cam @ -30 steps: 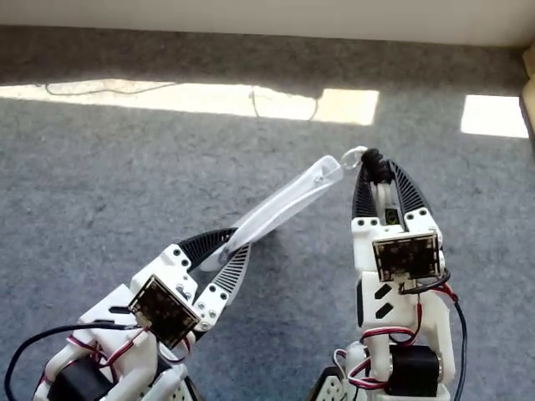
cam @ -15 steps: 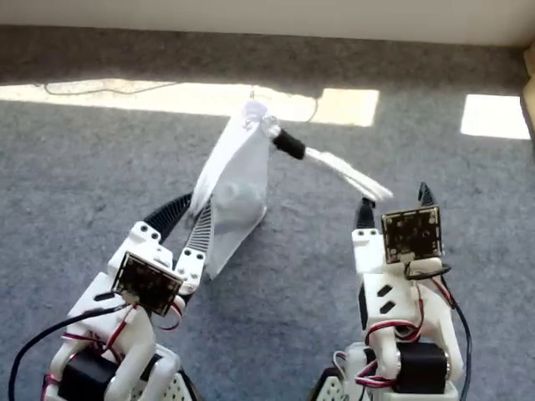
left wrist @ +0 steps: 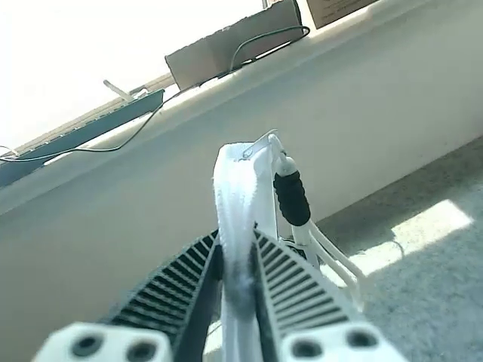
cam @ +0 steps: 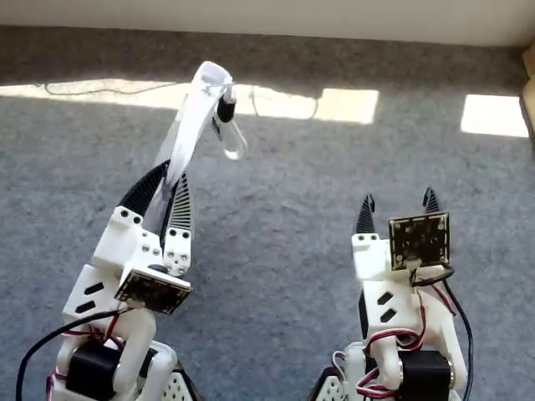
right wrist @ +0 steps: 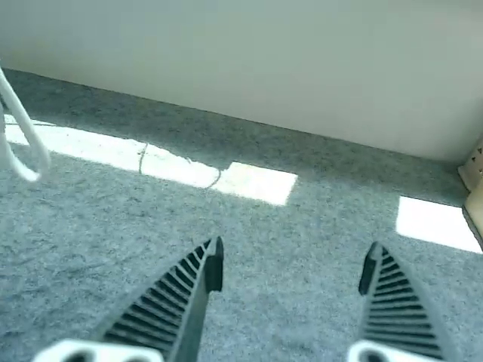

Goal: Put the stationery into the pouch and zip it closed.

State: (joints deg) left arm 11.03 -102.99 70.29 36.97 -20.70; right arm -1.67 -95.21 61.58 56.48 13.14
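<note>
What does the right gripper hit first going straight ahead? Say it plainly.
The way looks free: ahead of the open right gripper lies grey carpet, then the pale wall. It probably meets the carpet first; depth is unclear.

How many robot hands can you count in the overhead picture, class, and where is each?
2. The left hand, on the left, is shut on the white pouch and holds it up. The right hand, on the right, is open and empty above the grey carpet.

White pouch [left wrist: 234, 181] upright between the left gripper's [left wrist: 236, 243] ribbed fingers [left wrist: 181, 290], black zip pull [left wrist: 291, 197] near its top.
</note>
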